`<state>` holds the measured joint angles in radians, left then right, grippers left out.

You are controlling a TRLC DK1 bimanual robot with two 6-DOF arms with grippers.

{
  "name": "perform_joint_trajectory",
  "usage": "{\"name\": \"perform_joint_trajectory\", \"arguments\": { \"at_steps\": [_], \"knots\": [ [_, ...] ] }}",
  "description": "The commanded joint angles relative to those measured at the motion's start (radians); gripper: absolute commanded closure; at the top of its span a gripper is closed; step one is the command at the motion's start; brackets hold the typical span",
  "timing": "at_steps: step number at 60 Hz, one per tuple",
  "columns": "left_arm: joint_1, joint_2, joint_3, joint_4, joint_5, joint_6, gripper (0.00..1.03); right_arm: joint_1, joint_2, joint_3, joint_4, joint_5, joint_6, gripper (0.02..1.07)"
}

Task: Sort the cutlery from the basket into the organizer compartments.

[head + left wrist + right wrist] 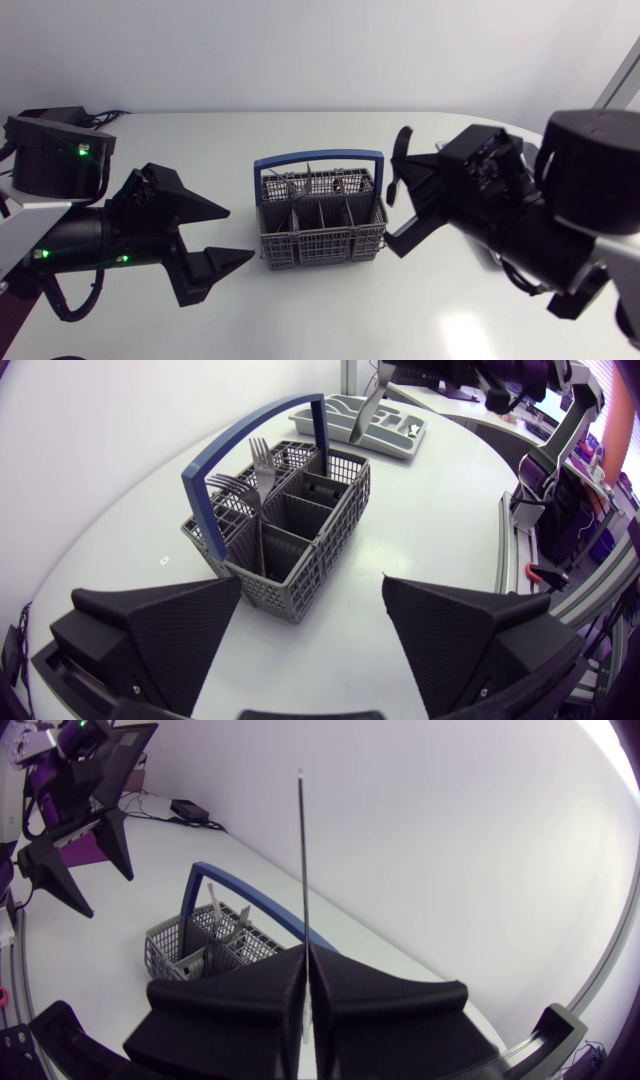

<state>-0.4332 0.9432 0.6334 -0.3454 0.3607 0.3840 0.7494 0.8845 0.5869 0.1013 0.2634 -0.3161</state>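
Note:
The grey basket (320, 232) with a blue handle (320, 158) stands mid-table and holds several forks (255, 460). My left gripper (232, 235) is open just left of the basket, which lies ahead of its fingers (170, 640) in the left wrist view. My right gripper (305, 960) is shut on a thin silver piece of cutlery (302, 860), seen edge-on, so I cannot tell its kind. In the left wrist view that piece (365, 410) hangs over the grey organizer (395, 435) beyond the basket. My right arm (500, 200) hides the organizer in the head view.
White tabletop surrounds the basket. Bare table lies in front of the basket (330, 310) and between the basket and the organizer (430, 500). The table's edge curves close behind the organizer.

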Motion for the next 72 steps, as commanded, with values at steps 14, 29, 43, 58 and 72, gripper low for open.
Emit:
{"name": "perform_joint_trajectory", "arguments": {
  "at_steps": [14,29,43,58,72],
  "knots": [
    [0.005,0.012,-0.018,0.006,0.000,-0.023,0.05,-0.148,-0.093,0.222,-0.276,-0.092,0.106,1.01],
    [0.005,0.014,-0.018,0.005,0.000,-0.020,0.05,-0.533,-0.018,0.360,-0.462,-0.317,0.117,1.01],
    [0.001,0.019,-0.012,0.005,0.000,-0.020,0.05,-0.834,0.126,0.430,-0.506,-0.454,0.045,1.02],
    [0.001,0.019,-0.014,0.003,0.000,-0.019,0.05,-1.096,0.372,0.551,-0.509,-0.509,-0.034,1.01],
    [0.001,0.020,-0.011,0.003,0.000,-0.019,0.05,-1.237,0.600,0.745,-0.551,-0.524,-0.086,1.02]
  ]
}}
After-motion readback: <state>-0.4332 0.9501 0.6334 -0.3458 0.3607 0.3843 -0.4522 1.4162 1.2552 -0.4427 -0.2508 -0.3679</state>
